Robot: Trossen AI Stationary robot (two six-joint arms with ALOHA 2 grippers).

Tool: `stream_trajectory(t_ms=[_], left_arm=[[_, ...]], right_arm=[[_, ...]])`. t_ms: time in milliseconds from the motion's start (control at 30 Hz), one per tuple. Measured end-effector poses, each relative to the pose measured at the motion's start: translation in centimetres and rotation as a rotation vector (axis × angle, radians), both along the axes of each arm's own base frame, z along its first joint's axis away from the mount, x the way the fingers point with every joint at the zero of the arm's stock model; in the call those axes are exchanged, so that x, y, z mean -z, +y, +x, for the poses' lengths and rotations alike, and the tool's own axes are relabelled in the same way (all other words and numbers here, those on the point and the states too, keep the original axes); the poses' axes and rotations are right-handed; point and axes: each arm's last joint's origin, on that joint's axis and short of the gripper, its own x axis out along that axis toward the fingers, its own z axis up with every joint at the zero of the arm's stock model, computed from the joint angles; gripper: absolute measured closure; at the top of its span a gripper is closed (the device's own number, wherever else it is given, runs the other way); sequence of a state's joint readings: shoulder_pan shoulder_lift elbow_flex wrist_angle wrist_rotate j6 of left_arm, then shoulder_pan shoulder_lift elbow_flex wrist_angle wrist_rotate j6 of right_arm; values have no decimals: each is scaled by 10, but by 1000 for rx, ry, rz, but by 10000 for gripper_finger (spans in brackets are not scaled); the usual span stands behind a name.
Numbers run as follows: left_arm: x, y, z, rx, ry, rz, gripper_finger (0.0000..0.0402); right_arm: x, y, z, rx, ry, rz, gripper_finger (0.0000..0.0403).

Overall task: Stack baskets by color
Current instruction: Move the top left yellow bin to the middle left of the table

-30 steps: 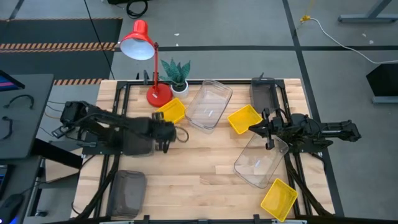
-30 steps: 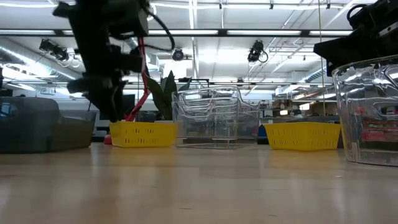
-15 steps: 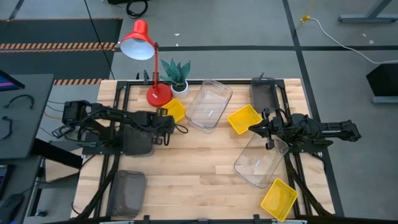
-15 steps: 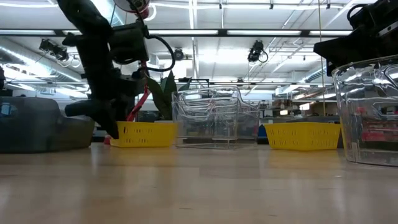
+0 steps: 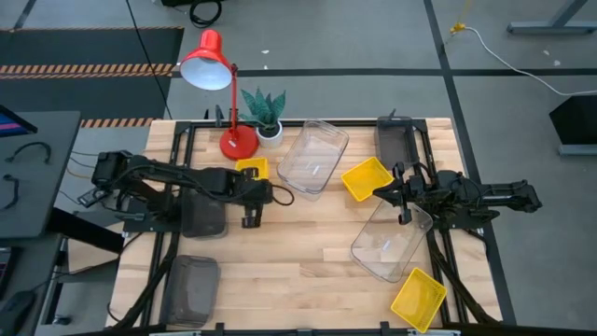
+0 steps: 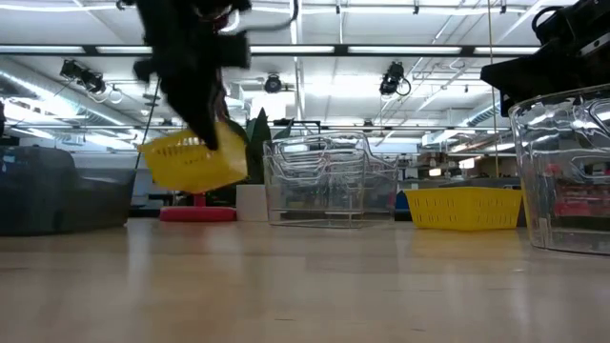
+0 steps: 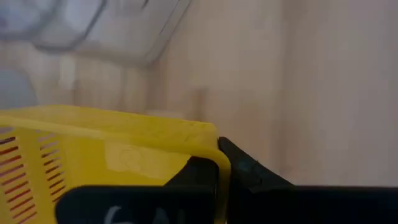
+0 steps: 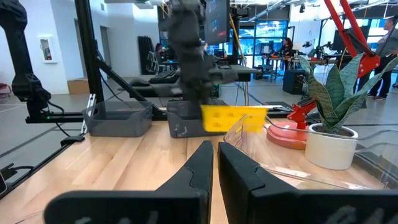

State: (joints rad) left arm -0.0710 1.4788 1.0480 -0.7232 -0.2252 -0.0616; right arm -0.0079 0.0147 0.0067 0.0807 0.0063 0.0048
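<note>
Small yellow slotted plastic basket point(image 6: 191, 160): lifted off wooden bench point(image 5: 298, 252), ten o'clock sector, pinched by left claw point(image 5: 250, 191). Right claw point(image 5: 403, 198) shut and empty above clear plastic bin point(image 5: 392, 243), three o'clock. Next: set down on bare bench, near middle-left.

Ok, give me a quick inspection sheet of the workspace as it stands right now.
Surface: wooden table, bare at the middle.
Job's things: yellow basket lifted and tilted; two more yellow baskets; two clear baskets; grey baskets.
Clutter: red desk lamp, potted plant.
Grippers: left gripper shut on the lifted yellow basket; right gripper empty above the near clear basket.
Cables: several on the floor.
Surroundings: workshop, people far behind.
</note>
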Motion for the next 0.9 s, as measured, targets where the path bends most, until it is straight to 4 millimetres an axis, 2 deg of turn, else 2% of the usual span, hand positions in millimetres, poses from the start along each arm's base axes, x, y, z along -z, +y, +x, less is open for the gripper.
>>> stream_trajectory(t_ms=[133,267,467,567,733,900], left_arm=[[-25,-24,9,-61,-113,-167,394],[-26,-57,11,-82,-170,-264,396],[8,-113,27,-81,-168,-347,396],[26,-130,42,-75,-117,-332,396],[49,-140,64,-65,21,-242,390],[59,-142,69,-22,154,-161,354]], right_arm=[[0,0,0,0,0,0,373],[0,0,0,1,0,0,373],[0,0,0,0,1,0,373],[0,0,0,0,0,0,373],[0,0,0,0,0,0,373],[0,0,0,0,0,0,373]])
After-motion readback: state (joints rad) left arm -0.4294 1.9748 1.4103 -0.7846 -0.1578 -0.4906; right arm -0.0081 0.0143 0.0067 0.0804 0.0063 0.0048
